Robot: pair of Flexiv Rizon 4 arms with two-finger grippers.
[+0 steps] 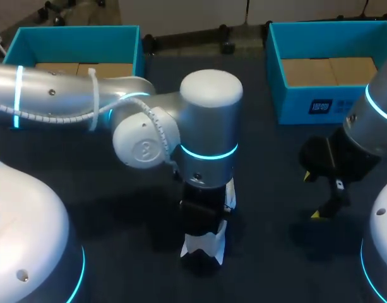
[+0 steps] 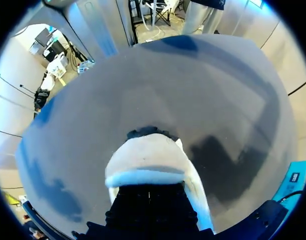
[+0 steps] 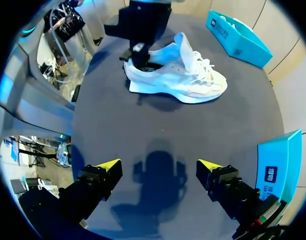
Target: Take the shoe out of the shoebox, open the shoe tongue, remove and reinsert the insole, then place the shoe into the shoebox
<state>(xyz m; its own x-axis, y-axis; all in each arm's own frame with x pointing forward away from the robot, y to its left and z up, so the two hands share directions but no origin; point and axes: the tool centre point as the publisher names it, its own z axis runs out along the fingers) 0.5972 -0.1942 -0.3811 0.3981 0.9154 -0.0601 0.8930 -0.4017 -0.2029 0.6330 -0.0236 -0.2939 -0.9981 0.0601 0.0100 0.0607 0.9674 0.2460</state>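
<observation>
1. The shoe is a white lace-up sneaker, out of its box. It stands upright on its sole on the dark table, near the middle and toward the near edge.
2. Handling, as a judgement: light, with a soft fabric upper that gives and a firmer sole and heel. Tongue, laces and insole are floppy. Not fragile, not slippery. The best holds look like the heel collar or the sole sides, and the tongue tip for opening.
3. The left gripper is down at the heel opening, on or in the collar. It is shut, though its own wrist view shows only the heel below a black body.
4. The right gripper hangs over bare table to the right of the shoe, well apart from it. Its jaws are spread wide and hold nothing.
5. The far-left teal box is open-topped, with a flat brown cardboard layer inside and no shoe.
6. The far-right teal box is the same, with cardboard on its floor and no shoe. Which one is the lid cannot be told.
</observation>
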